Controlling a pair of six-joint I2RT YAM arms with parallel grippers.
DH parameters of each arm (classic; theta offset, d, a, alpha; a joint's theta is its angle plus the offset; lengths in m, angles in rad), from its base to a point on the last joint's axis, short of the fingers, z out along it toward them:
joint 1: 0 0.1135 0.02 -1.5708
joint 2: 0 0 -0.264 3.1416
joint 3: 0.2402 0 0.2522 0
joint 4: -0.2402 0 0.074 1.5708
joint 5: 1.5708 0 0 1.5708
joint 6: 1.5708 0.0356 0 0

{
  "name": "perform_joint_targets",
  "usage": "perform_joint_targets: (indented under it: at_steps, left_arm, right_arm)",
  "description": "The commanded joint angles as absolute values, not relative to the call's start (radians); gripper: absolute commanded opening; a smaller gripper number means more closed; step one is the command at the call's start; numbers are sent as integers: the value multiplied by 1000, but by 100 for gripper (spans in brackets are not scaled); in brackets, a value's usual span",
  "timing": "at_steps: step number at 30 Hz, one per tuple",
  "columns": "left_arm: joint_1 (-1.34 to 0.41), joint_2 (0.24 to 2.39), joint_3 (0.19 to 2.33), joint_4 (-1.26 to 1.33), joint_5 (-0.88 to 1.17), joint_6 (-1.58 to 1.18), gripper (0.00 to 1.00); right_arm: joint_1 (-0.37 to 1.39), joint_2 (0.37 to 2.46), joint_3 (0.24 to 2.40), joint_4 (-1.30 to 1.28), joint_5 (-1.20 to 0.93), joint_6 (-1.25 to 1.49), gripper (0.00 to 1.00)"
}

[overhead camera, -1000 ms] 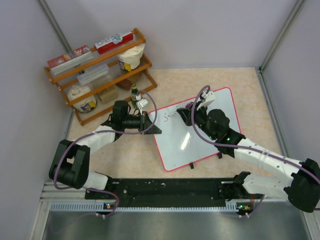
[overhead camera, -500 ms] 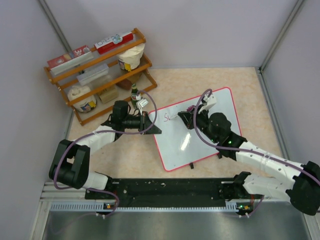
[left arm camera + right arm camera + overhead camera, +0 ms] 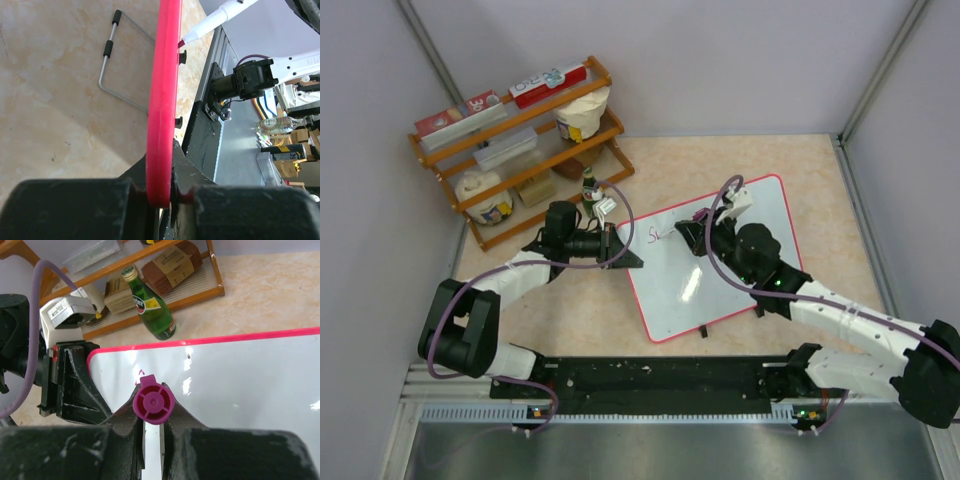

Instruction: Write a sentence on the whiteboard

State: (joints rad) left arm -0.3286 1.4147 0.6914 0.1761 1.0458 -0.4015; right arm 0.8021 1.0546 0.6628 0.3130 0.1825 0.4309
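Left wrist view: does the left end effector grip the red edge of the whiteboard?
Yes, the left end effector clamps the whiteboard by its red edge.

"30" on the red box; the sentence on the whiteboard illegible

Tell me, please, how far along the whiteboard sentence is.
Done: a few pink strokes near the far-left corner of the whiteboard. In hand: the right gripper holds the marker over the board; the left gripper clamps its frame. Left: nearly all the words; the board is mostly blank.
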Motion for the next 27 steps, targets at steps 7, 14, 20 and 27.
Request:
perform_joint_targets:
  at_steps: [7, 14, 20, 27]
  left_arm:
    - [-382, 1447, 646, 58, 897, -189, 0]
    - [-385, 1443, 646, 57, 894, -189, 0]
    - [-385, 1442, 646, 55, 893, -189, 0]
    - [-385, 1439, 644, 57, 891, -189, 0]
  right_arm:
    - [798, 1091, 730, 319, 256, 396, 0]
    - [792, 1082, 721, 316, 276, 411, 0]
    - [784, 1075, 704, 336, 290, 417, 0]
    - [779, 1062, 675, 328, 293, 417, 0]
